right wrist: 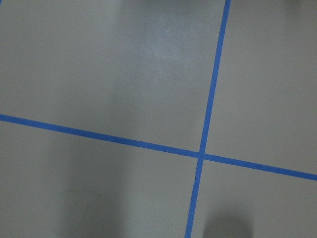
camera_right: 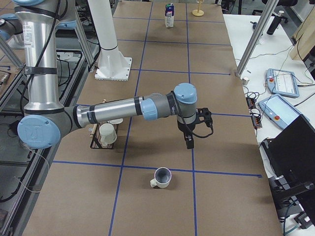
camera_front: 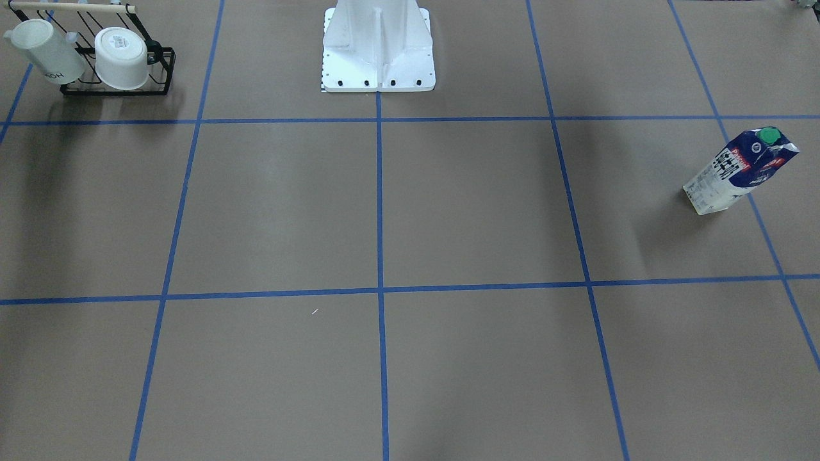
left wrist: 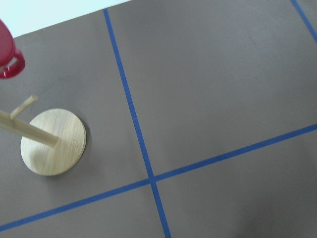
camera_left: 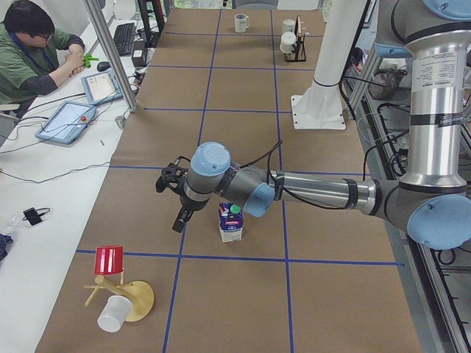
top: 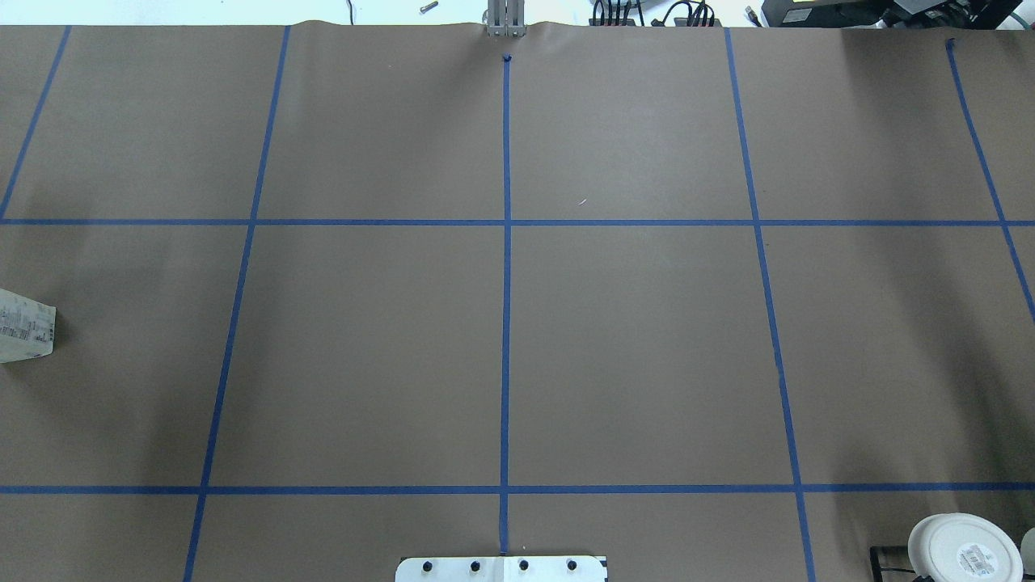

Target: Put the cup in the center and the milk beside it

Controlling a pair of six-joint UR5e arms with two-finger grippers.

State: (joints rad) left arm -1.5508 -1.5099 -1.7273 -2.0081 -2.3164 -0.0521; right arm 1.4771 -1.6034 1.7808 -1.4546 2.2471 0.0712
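The milk [camera_front: 740, 169], a blue and white carton with a green cap, stands upright far to my left; it also shows at the edge of the overhead view [top: 24, 327] and in the left side view [camera_left: 231, 223]. The cup [camera_right: 161, 177], a plain white mug with a grey inside, stands far to my right, seen only in the side views [camera_left: 241, 22]. The center [top: 505, 356] is bare brown paper split by a blue tape line. My left gripper [camera_left: 179, 217] hangs just beside the milk. My right gripper [camera_right: 190, 142] hangs above the paper, short of the cup. I cannot tell whether either is open or shut.
A black wire rack [camera_front: 118, 89] holds two other white cups [camera_front: 122, 57] at my right rear. A wooden cup tree [camera_left: 121, 294] with a red cup [camera_left: 109, 260] and a white cup stands at the left end. The white robot base [camera_front: 378, 51] is at the back middle.
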